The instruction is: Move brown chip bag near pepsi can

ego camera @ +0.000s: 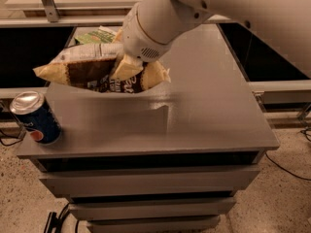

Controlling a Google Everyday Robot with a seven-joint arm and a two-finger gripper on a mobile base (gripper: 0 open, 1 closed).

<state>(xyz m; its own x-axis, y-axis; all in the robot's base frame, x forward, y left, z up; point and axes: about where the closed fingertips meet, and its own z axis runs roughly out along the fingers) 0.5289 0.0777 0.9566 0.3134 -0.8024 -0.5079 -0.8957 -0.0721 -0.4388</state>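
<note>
The brown chip bag (90, 72) hangs in the air above the grey tabletop (194, 110), dark brown in the middle with cream-yellow ends. My gripper (127, 66) is shut on the bag's right half and holds it clear of the surface, with the white arm reaching in from the upper right. The pepsi can (36, 117) stands upright at the table's front left corner, below and left of the bag's left end. The bag and the can are apart.
A smaller green bag (97, 35) lies at the table's back left, partly behind the held bag. The table drops off at its front edge onto drawer fronts (146, 183). Dark shelving flanks both sides.
</note>
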